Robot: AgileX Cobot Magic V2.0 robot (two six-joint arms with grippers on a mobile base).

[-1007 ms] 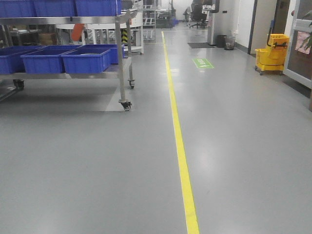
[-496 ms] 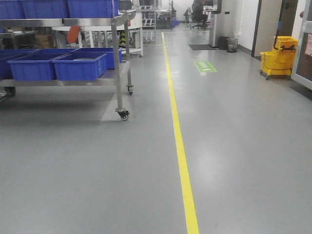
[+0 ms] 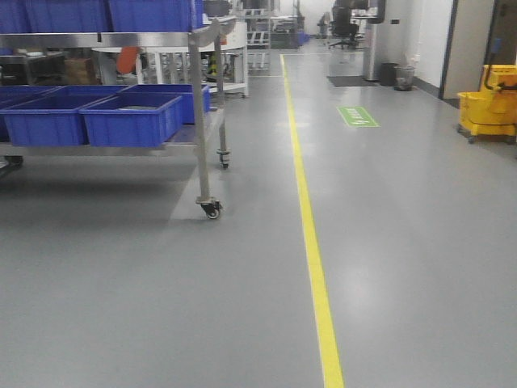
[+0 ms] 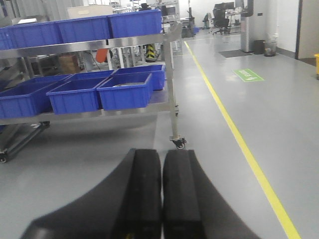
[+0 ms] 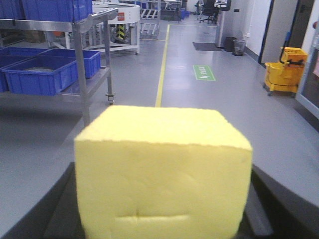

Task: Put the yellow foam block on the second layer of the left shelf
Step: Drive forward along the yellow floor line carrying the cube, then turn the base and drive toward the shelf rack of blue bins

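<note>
1. My right gripper point(image 5: 162, 199) is pinching the yellow foam block point(image 5: 162, 164). The block sits between my two dark fingers point(image 5: 60, 209), one on each side. It fills about a third of the right wrist view.
2. My right arm points forward down the aisle. The block hangs in the air above the grey floor point(image 5: 209, 109), and the only thing I can see touching it is my gripper.
3. My left gripper point(image 4: 162, 157) is pressed together. Its two black fingers point(image 4: 144, 194) touch all the way along, and nothing is between them.
4. My left arm points forward too, turned a little toward the shelf point(image 4: 172, 84). The shelf's corner post and its small wheel point(image 4: 178, 143) are ahead of my fingertips, but apart from them.
5. The shelf is a steel one on wheels. It stands ahead of me on the left side.
6. Blue bins point(image 3: 129, 121) sit side by side on its lower layer, and more blue bins sit on its top layer.
7. The block is not on the shelf. In the right wrist view the shelf is off to the left, well apart from the block.
8. A yellow line point(image 3: 311, 234) runs along the floor, just to the right of the shelf.
9. A yellow mop bucket point(image 3: 489, 101) stands far off on the right side.
</note>
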